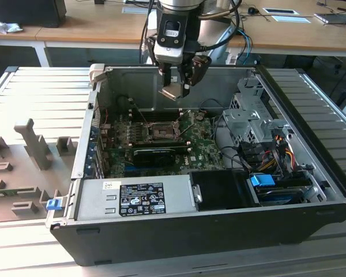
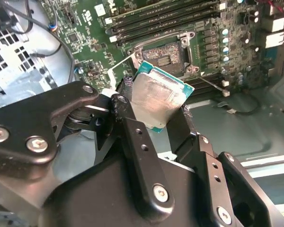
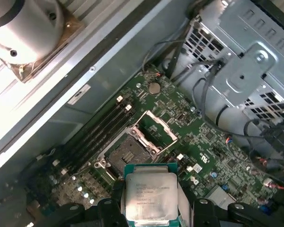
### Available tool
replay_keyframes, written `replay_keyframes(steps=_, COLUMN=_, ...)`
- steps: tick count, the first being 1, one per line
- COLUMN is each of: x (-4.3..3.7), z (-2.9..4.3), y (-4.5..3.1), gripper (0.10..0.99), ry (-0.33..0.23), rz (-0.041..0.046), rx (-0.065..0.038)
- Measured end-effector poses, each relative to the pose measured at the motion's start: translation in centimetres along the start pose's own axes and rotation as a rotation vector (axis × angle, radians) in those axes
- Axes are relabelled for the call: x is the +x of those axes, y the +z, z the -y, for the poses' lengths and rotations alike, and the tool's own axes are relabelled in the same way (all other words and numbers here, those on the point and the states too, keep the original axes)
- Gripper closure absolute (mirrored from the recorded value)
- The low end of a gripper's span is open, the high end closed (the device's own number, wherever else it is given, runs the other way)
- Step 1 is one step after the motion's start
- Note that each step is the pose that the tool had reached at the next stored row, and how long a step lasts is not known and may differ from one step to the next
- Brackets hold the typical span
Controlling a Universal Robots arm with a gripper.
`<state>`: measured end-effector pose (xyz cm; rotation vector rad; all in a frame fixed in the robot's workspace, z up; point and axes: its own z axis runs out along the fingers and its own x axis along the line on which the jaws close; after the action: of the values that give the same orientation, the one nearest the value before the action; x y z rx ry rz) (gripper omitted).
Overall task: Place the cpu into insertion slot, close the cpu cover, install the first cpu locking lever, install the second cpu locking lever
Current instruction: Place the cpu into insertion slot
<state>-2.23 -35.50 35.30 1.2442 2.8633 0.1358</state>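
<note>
My gripper (image 1: 176, 85) hangs over the open computer case, shut on the cpu (image 1: 173, 91). In both wrist views the cpu (image 2: 157, 97) (image 3: 149, 196) is a flat silvery square on a green backing, held by its two sides between the black fingers (image 2: 128, 120). The insertion slot (image 1: 160, 131) (image 3: 127, 152) (image 2: 168, 56) lies on the green motherboard (image 1: 199, 144), below the chip and apart from it, with its dark centre bare. The cpu cover (image 3: 156, 128) stands swung up beside the slot.
A long black card (image 1: 161, 153) lies next to the slot. A grey power supply (image 1: 132, 199) fills the case's near side, and a drive cage (image 1: 254, 121) with cables sits at the exterior view's right. Memory slots (image 3: 97, 135) flank the slot. Grey fixtures (image 1: 34, 147) stand outside the case.
</note>
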Motion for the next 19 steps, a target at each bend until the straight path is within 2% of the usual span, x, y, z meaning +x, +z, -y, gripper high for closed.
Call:
replay_keyframes(steps=3, x=0.20, z=0.22, y=0.19, gripper=0.553, ry=0.050, rz=0.0043, rx=-0.001)
replay_keyframes(steps=9, x=0.72, z=0.78, y=0.40, gripper=0.553, ry=0.077, rz=0.0067, rx=-0.002)
replay_keyframes(steps=19, x=0.71, z=0.82, y=0.85, gripper=0.553, ry=0.092, rz=0.0036, rx=0.003)
